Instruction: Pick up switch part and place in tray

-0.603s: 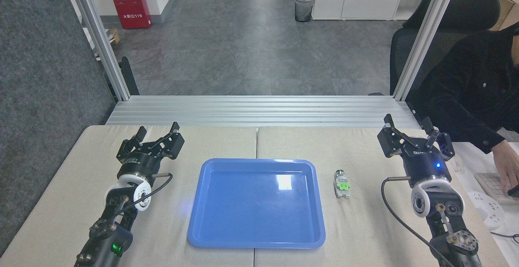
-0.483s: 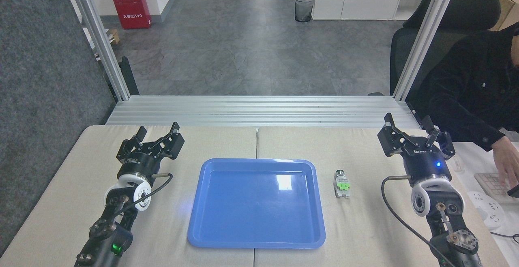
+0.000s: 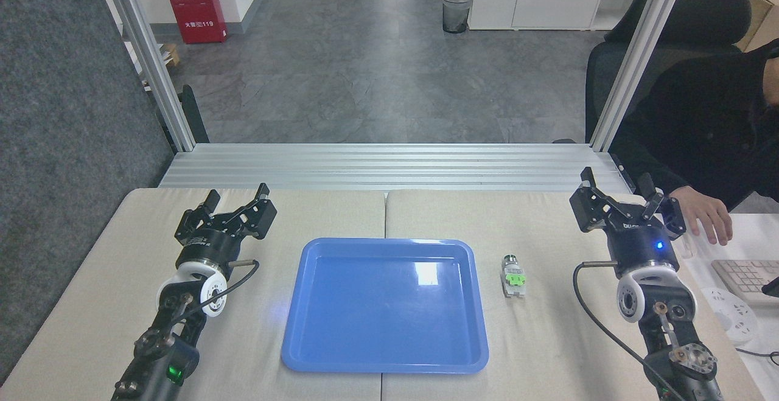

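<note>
One switch part (image 3: 513, 278) at 3 o'clock of one blue tray (image 3: 384, 303); long axis 12-to-6, metallic end at 12; my left gripper (image 3: 236, 198) and right gripper (image 3: 619, 187) both spread wide, empty.

A blue tray (image 3: 384, 306) is seen lying in the middle of the beige desk (image 3: 548, 340). The switch part (image 3: 513, 277) lies just right of the tray, apart from its rim, dark end pointing away. The left gripper (image 3: 237, 199) and right gripper (image 3: 621, 189) are held with jaws spread, both empty. A person's hand (image 3: 706, 213) rests near the right gripper.
</note>
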